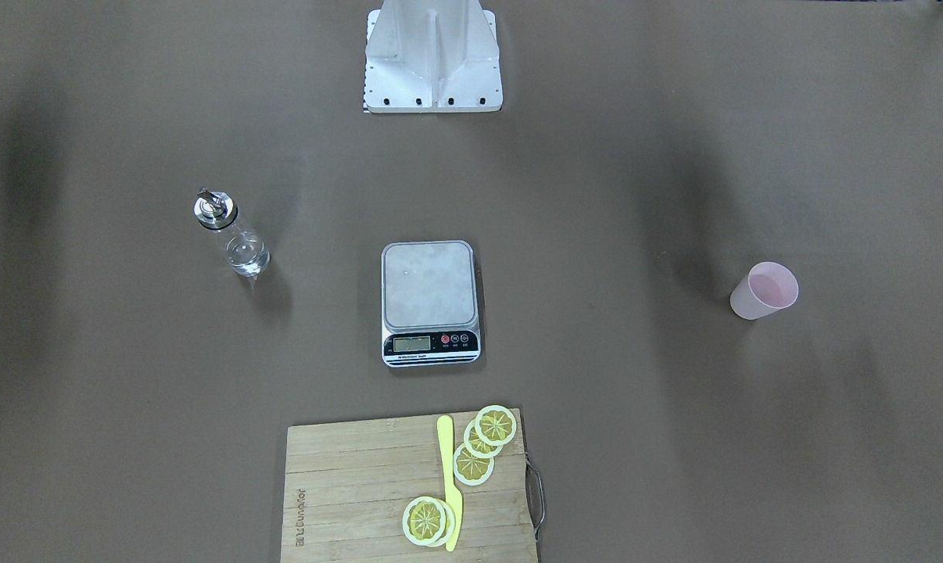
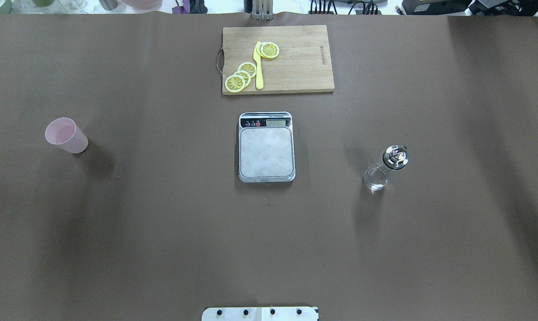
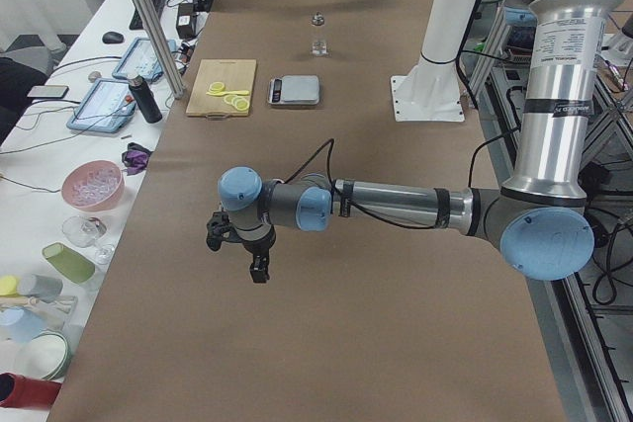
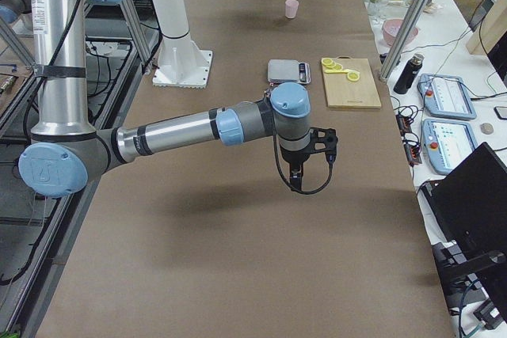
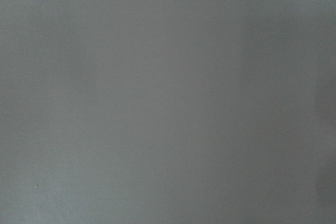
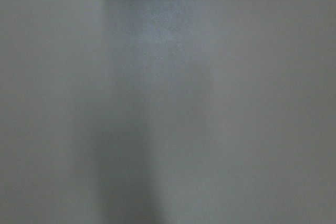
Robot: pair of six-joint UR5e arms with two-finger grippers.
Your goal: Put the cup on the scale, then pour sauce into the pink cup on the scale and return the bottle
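Observation:
The pale pink cup stands upright far out on the table's left side, nothing touching it. At the centre lies the scale, its silver platform bare. The transparent bottle with its shiny metal cap stands to the right of the scale; the sauce inside is barely visible. My left gripper hangs above bare table well away from the cup, and I cannot tell its state. My right gripper hovers over bare table, apart from the bottle, and I cannot tell its state either. Both wrist views show only blurred table surface.
A wooden cutting board with lemon slices and a yellow knife lies beyond the scale. The robot's white base is at the near edge. A bench with tablets and a bowl runs along the table's far side.

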